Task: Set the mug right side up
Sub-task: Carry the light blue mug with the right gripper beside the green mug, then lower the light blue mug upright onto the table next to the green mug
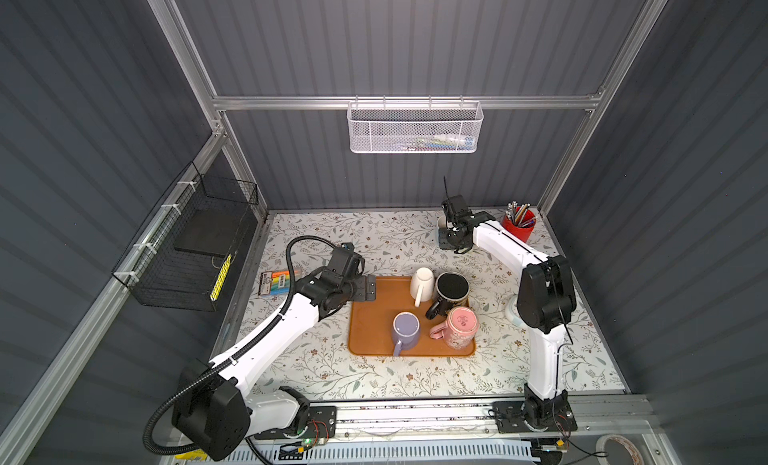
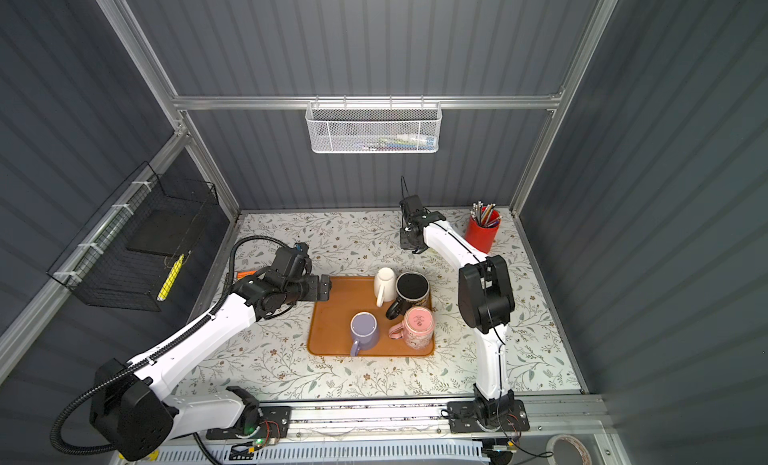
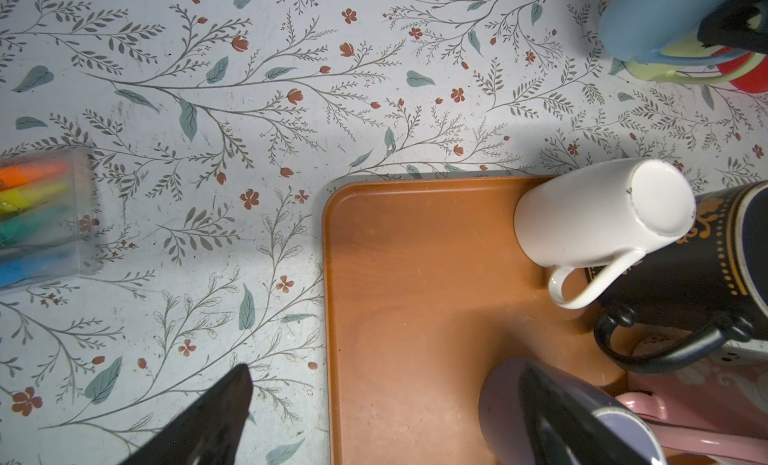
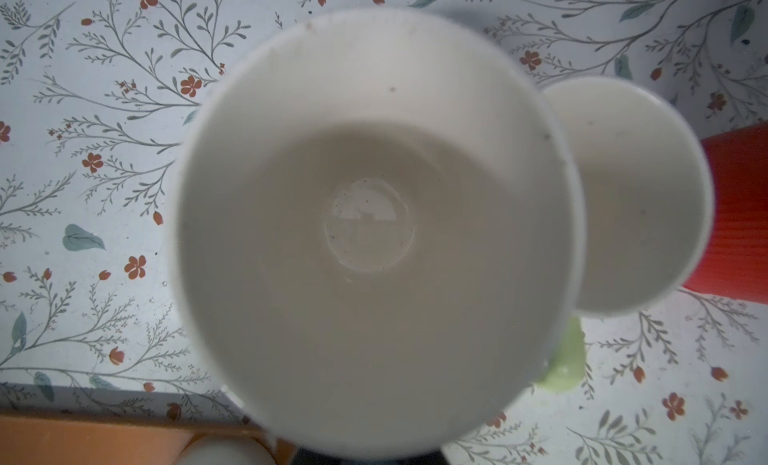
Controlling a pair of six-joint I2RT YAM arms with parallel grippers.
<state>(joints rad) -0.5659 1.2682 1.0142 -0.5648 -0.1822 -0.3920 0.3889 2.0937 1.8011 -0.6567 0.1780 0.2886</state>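
White mug point(image 1: 422, 285) sits base-up on the orange tray point(image 1: 374, 330), at approx 12 o'clock of the tray, handle pointing to 6 o'clock in both top views. Black mug point(image 1: 452, 288) is just beside it at 3 o'clock, mouth up. Purple mug point(image 1: 406, 328) and pink mug point(image 1: 461, 323) stand nearer the robot, at 6 and 5.

Left gripper point(image 1: 371, 288) hovers at the white mug's 9 o'clock, over the tray's corner, jaws spread wide, nothing betw. them. Its wrist view shows the fingers point(image 3: 216, 417) bare and the mug apart from them.

Right gripper point(image 1: 454, 239) is well off at 1 o'clock, near the red pencil holder point(image 1: 518, 228), and it's clenched. Its wrist cam looks straight down into a blue mug, white inside point(image 4: 365, 218), and it pinches that mug.

Step, as I read it: right gripper holds the blue mug mouth-up, about to set it down. Next move prob. needs the right arm to set the blue mug down while the left arm stays still. Then open and let go.
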